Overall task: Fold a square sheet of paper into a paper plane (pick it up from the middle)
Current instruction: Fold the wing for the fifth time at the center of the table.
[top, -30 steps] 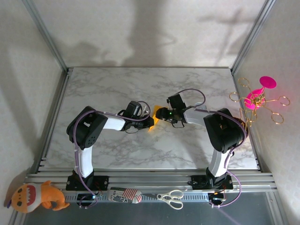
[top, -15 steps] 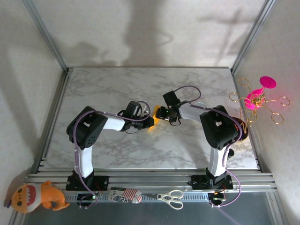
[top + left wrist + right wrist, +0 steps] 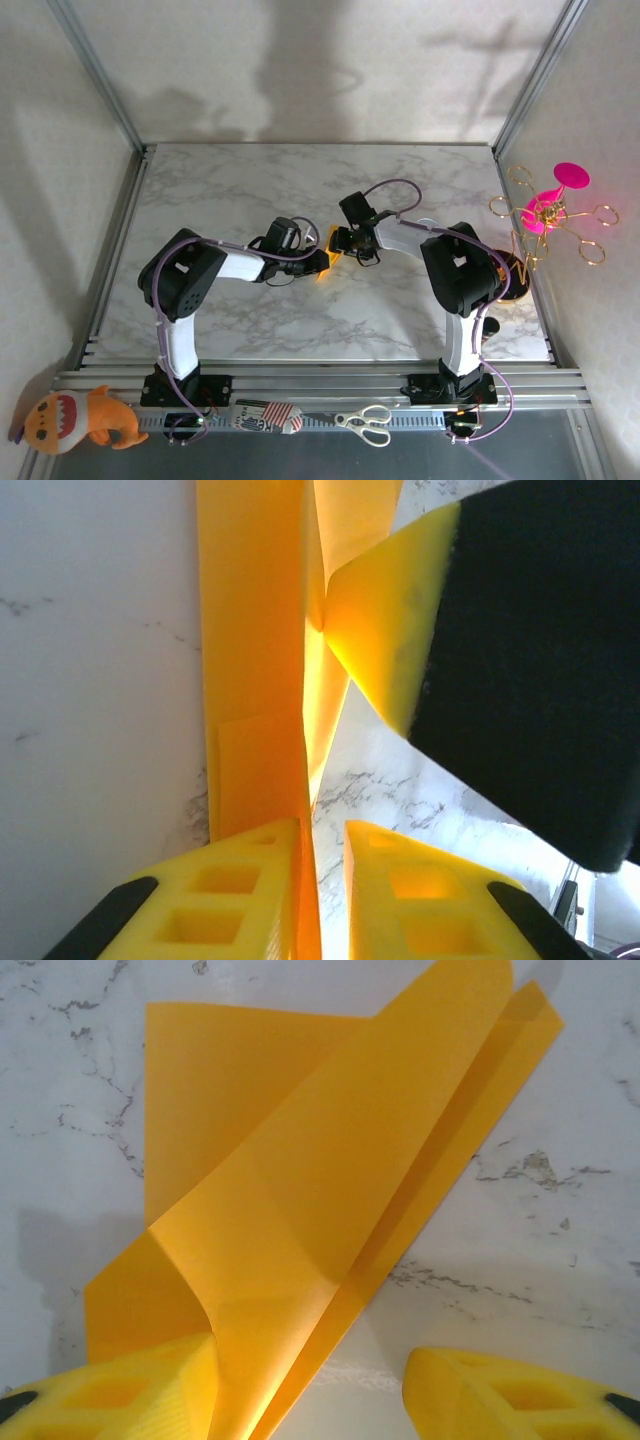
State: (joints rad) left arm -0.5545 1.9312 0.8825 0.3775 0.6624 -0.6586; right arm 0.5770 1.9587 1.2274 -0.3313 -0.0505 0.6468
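Orange-yellow and creased lengthwise, the square sheet of paper [image 3: 328, 256] is lying near the middle of the marble table [image 3: 230, 190], between the two grippers that are meeting over it. The left gripper [image 3: 322, 832] is standing with its jaws only narrowly parted. A raised fold of the sheet is running up through the gap, which is looking wider than the paper, so nothing is being pinched. The right gripper [image 3: 312, 1356] is hanging wide and empty. One loose flap is curling up and leaning against one of its fingers [image 3: 150, 1390], while the rest of the sheet is lying flat on the marble. In the left wrist view, a right finger [image 3: 395, 630] is touching that flap from the far side.

The step in hand is looking like a flap fold toward the centre crease, with the dart shape well short of finished. Doing it well is likely meaning two things. The left jaws are needing to close on the standing fold to anchor the sheet. The right finger is then needing to sweep the flap down low and flat, keeping its edge parallel to the crease. Pushing before the anchor is set is risking the whole sheet sliding on the smooth marble or the flap buckling.
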